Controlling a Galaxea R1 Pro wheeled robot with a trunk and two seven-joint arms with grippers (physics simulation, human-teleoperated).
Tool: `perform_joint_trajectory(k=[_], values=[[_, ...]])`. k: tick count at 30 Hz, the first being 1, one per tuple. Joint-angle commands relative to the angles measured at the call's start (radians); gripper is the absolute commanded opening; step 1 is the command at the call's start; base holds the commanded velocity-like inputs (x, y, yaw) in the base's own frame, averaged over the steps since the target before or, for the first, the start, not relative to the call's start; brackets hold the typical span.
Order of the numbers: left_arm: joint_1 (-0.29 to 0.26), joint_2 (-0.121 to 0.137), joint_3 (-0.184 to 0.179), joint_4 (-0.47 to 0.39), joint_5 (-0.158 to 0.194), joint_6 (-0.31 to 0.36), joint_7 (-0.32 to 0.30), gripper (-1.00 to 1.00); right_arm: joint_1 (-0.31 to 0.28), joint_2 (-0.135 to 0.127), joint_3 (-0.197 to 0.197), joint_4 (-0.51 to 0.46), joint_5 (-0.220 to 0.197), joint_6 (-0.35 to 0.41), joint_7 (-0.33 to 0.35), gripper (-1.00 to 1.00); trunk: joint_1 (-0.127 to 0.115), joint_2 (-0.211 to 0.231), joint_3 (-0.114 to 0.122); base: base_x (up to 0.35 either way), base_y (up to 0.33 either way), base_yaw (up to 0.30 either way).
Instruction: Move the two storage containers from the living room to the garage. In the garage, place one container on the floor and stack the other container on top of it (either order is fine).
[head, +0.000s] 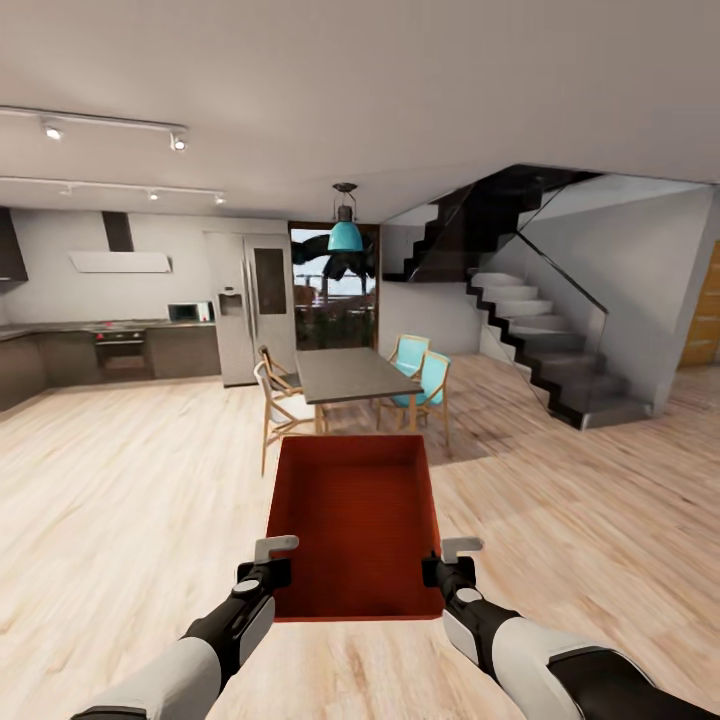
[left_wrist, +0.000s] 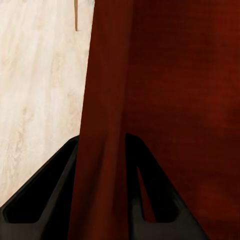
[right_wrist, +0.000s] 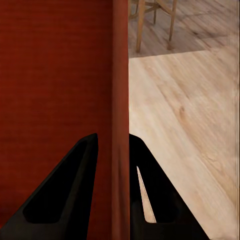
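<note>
The container (head: 358, 525) is carried in front of the robot, above the wood floor (head: 120, 480), open side up and level. Each arm holds one side wall near the near corners.

Left gripper (head: 262, 572): closed on the left wall. In the left wrist view the wall (left_wrist: 102, 125) passes between the two fingers (left_wrist: 45, 195), one inside the box and one outside. Right gripper (head: 452, 572): closed on the right wall in the same manner; in the right wrist view the wall (right_wrist: 120, 100) runs between its fingers (right_wrist: 65, 190).

The two-sided hold likely keeps the box from tipping or twisting during travel. Holding it low and close to the trunk leaves the view ahead open.

Ahead stand a dining table (head: 352, 373) with chairs (head: 280, 405). A kitchen (head: 110, 340) lies far left, a staircase (head: 545, 330) far right.

The robot is judged to be in transit; this is not the garage. The stacking step is not yet done.
</note>
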Motion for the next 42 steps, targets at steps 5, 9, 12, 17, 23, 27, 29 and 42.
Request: perform_joint_trajectory(k=[5,9,12,17,23,27,29,42], values=[[0.001,0.015,0.008,0.003,0.005,-0.002,0.018,-1.0,-0.002,0.001,-0.047,-0.008,0.03,-0.007,0.01,-1.0,0.0,-0.001,0.0,0.0,0.0,-0.285],[0.001,0.015,0.008,0.003,0.005,-0.002,0.018,-1.0,-0.002,0.001,-0.047,-0.008,0.03,-0.007,0.01,-1.0,0.0,-0.001,0.0,0.0,0.0,-0.285],[0.001,0.015,0.008,0.003,0.005,-0.002,0.018,-1.0,-0.002,0.001,-0.047,-0.008,0.03,-0.007,0.01,-1.0,0.0,-0.001,0.0,0.0,0.0,-0.285],[0.001,0.015,0.008,0.003,0.005,-0.002,0.018,-1.0,-0.002,0.001,-0.047,-0.008,0.03,-0.007,0.01,-1.0,0.0,-0.001,0.0,0.0,0.0,-0.285],[0.001,0.015,0.008,0.003,0.005,-0.002,0.017,-1.0,-0.002,0.001,-0.047,-0.008,0.03,-0.007,0.01,-1.0,0.0,-0.001,0.0,0.0,0.0,-0.285],[0.001,0.015,0.008,0.003,0.005,-0.003,0.018,-1.0,-0.002,0.001,-0.047,-0.008,0.03,-0.007,0.01,-1.0,0.0,-0.001,0.0,0.0,0.0,-0.285],[0.001,0.015,0.008,0.003,0.005,-0.004,0.018,-1.0,-0.002,0.001,-0.047,-0.008,0.03,-0.007,0.01,-1.0,0.0,-0.001,0.0,0.0,0.0,-0.285],[0.001,0.015,0.008,0.003,0.005,-0.004,0.018,-1.0,-0.002,0.001,-0.047,-0.008,0.03,-0.007,0.01,-1.0,0.0,-0.001,0.0,0.0,0.0,-0.285]])
